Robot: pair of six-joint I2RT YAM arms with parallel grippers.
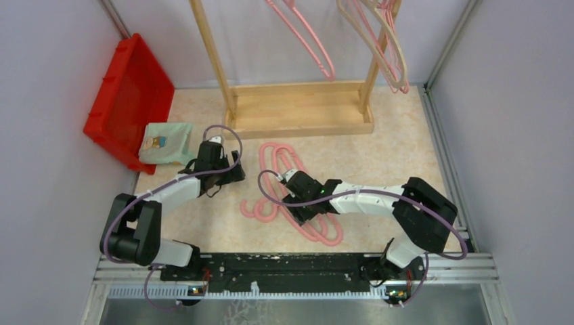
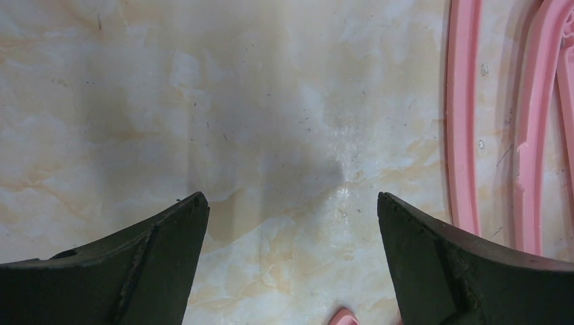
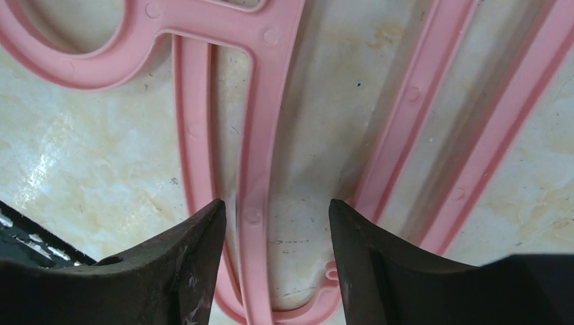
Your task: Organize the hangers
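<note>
Hangers (image 1: 323,233) lie in a pink pile on the table (image 1: 392,149), long way far to near, hooks pointing left. Right gripper (image 3: 274,210) sits half open around one bar (image 3: 252,135). Left gripper (image 2: 291,200), wide open and empty, is beside them.

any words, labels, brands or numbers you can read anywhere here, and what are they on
No text can be read in any view.
Green cloth: it has a small printed picture, too small to tell whether it carries words.
Pink hangers: close up they show only round mould marks, no lettering.
Black rail: white flecks, not letters.
</note>
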